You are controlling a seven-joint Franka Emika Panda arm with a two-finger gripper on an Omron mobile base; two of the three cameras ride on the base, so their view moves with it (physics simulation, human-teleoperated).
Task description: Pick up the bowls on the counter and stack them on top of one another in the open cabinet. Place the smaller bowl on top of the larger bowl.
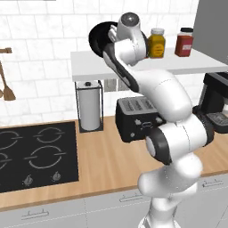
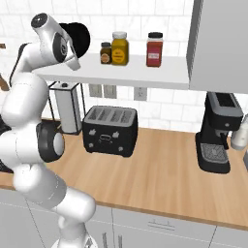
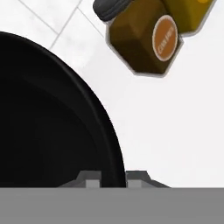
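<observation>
One glossy black bowl (image 1: 97, 39) hangs tilted on its side over the left end of the white shelf slab (image 1: 89, 67), partly behind my wrist. From the right base view the same bowl (image 2: 81, 38) shows above the shelf (image 2: 135, 77). In the hand view my gripper (image 3: 113, 178) is shut on the rim of the bowl (image 3: 48, 127), one fingertip (image 3: 89, 180) inside and one outside. Whether it is the wider or the narrower bowl I cannot tell. The wood-grain counter (image 1: 102, 164) holds no bowl in sight.
On the shelf to the right of the bowl stand a small brown jar (image 2: 105, 53), a yellow jar (image 2: 119, 48) and a red jar (image 2: 154, 49). Below are a black toaster (image 2: 109, 130), a paper-towel holder (image 1: 90, 104), the hob (image 1: 35, 153) and a coffee machine (image 2: 218, 140).
</observation>
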